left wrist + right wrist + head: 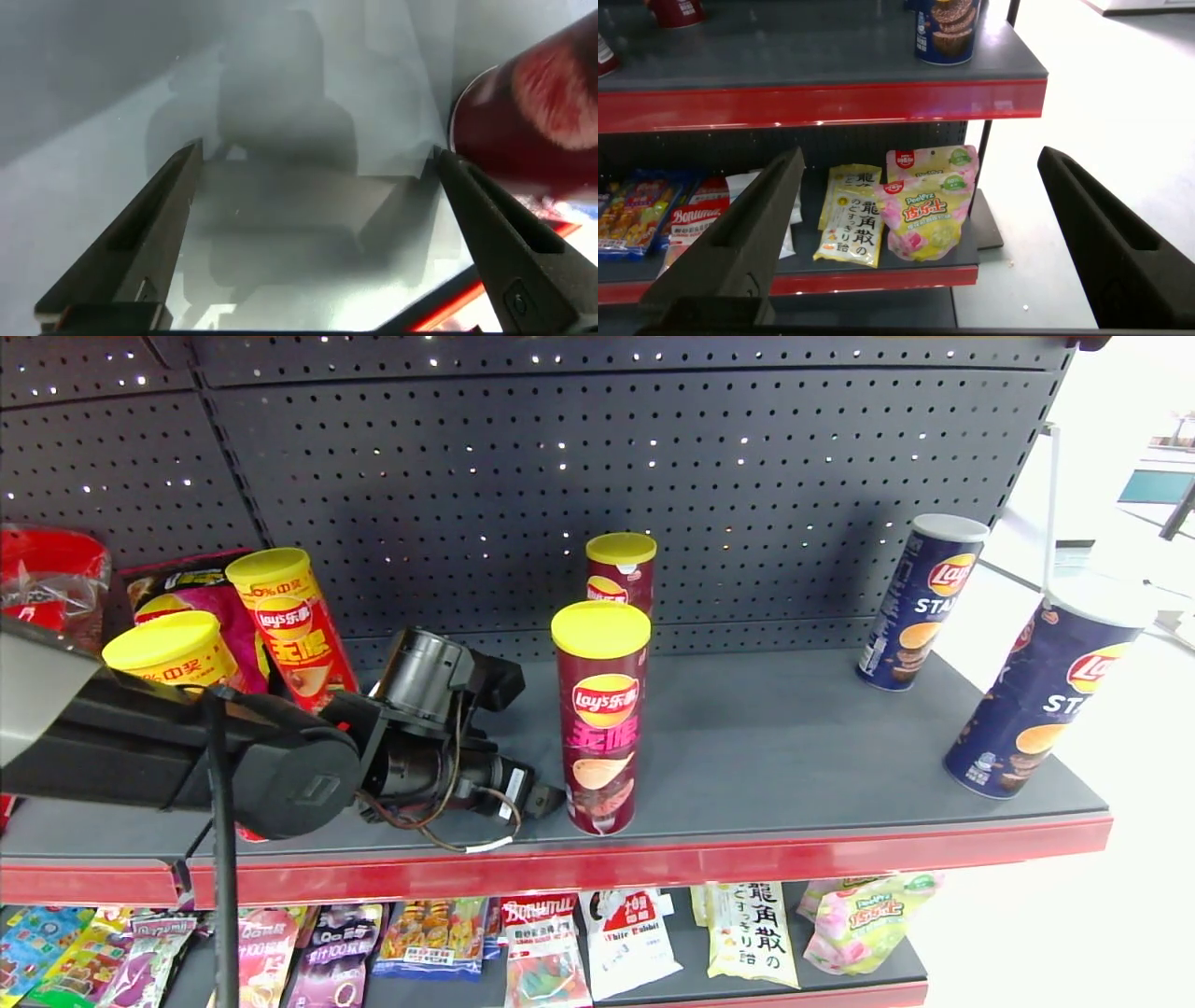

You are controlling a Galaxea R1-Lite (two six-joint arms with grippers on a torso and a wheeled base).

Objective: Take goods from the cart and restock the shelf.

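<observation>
A maroon chip can (599,714) with a yellow lid stands upright near the front edge of the grey shelf (794,747). My left gripper (532,795) lies low over the shelf just to its left. In the left wrist view the left gripper (316,154) is open over bare shelf surface, with nothing between its fingers and the maroon can (523,103) just outside one finger. My right gripper (922,159) is open and holds nothing, below and in front of the shelf's red front edge (822,103).
A second maroon can (621,569) stands at the back. Red cans (291,621) and bags crowd the shelf's left; two blue cans (920,602) (1046,695) stand at its right. Free room lies between maroon and blue cans. Snack bags (924,210) fill the lower shelf.
</observation>
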